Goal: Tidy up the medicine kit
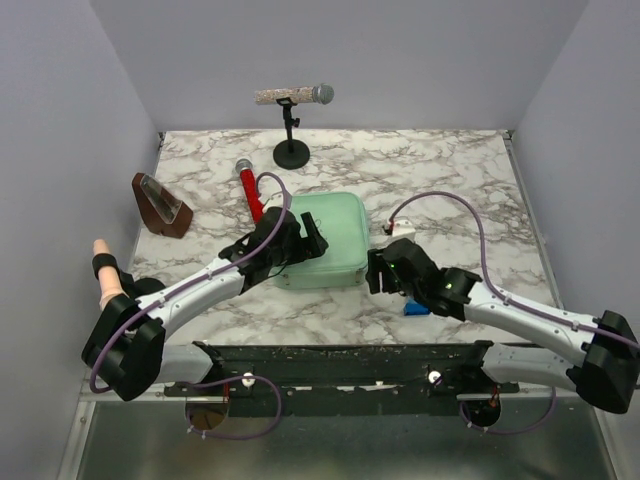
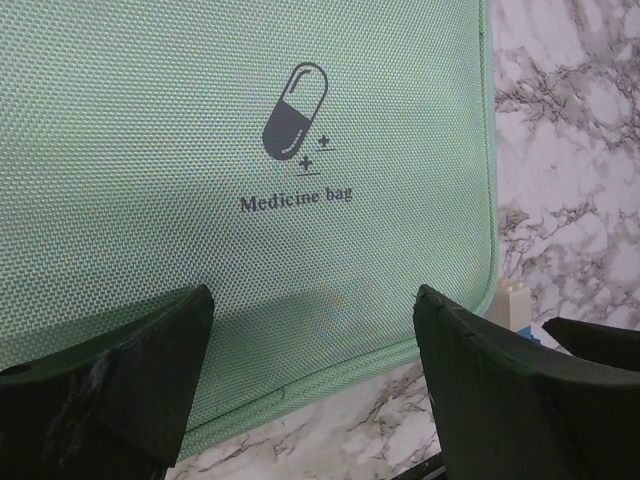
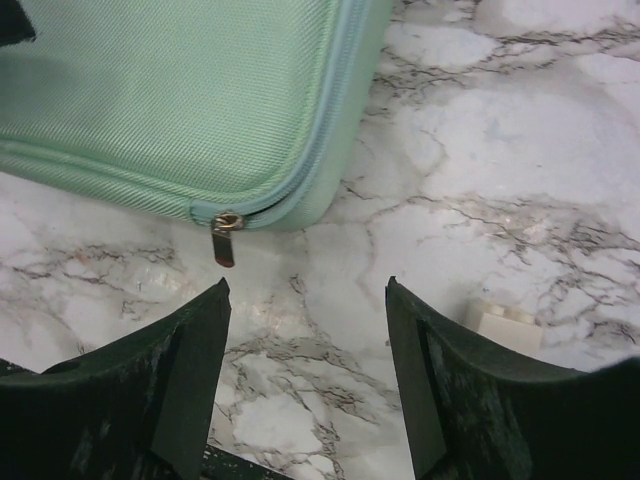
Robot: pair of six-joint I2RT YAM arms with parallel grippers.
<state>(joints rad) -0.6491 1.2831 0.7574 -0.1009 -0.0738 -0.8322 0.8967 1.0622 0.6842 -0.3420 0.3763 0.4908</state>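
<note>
Medicine kit (image 1: 335,245): centre of top view, lying flat on the marble table (image 1: 460,180), lid up. Mint-green woven fabric shell, rounded corners, paler zip band round the edge. Metal zip pull (image 3: 226,238) hangs at the kit's corner, upper left of the right wrist view.

Lid print, dark grey: capsule pictogram (image 2: 295,112) with two plus signs, and under it "Medicine bag".

Left gripper (image 2: 310,300): fingers spread, nothing between them, over the lid near its edge.

Right gripper (image 3: 305,290): released, fingers apart over bare marble just beside the zip corner. Small white brick (image 3: 505,322) at lower right.
</note>
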